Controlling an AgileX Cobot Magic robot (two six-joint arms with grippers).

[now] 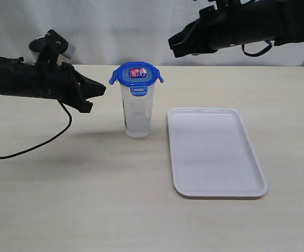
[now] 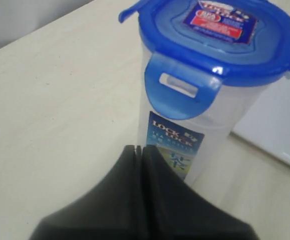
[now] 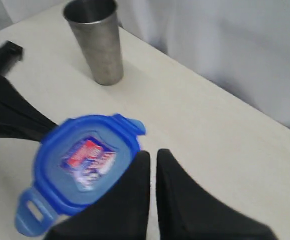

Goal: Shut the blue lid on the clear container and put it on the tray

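Observation:
The clear container [image 1: 136, 113] stands upright on the table, just left of the tray [image 1: 215, 152]. The blue lid [image 1: 136, 73] sits on its rim; the front tab hangs down and the side tabs stick out. My left gripper [image 1: 102, 90] is shut and empty, a short way left of the container at about lid height. In the left wrist view its tips [image 2: 138, 148] point at the container's label [image 2: 175, 145] below the lid [image 2: 220, 40]. My right gripper [image 1: 171, 44] hovers shut and empty, above and to the right of the lid [image 3: 84, 160], with its tips [image 3: 153, 154] still well clear of it.
A steel cup [image 1: 36, 48] stands at the back left behind the left arm, also in the right wrist view [image 3: 95, 40]. The left arm's black cable [image 1: 41, 142] loops over the table at left. A white curtain backs the table.

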